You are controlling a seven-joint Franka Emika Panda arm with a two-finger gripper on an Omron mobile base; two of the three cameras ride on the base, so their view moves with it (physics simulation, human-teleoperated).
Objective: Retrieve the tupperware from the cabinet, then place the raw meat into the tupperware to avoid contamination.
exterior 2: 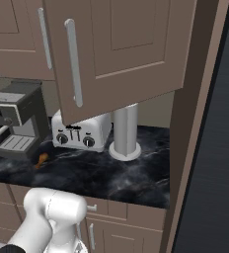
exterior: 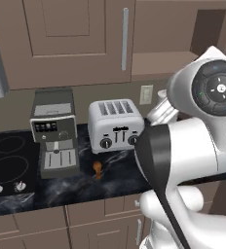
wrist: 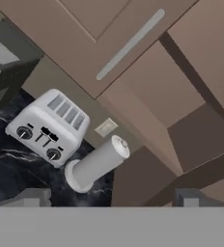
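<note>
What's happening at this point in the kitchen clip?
The robot arm holds nothing. Its gripper is open, up near the wall cabinet. The cabinet's right door is swung open and a bare shelf shows inside. No container can be seen there yet. The raw meat lies on the dark counter, in front of the toaster and beside the coffee machine.

On the dark marble desk: one silver four-slot toaster, one grey coffee machine, one tall grey cylinder, one tiny orange-brown drumstick-shaped meat piece.
</note>
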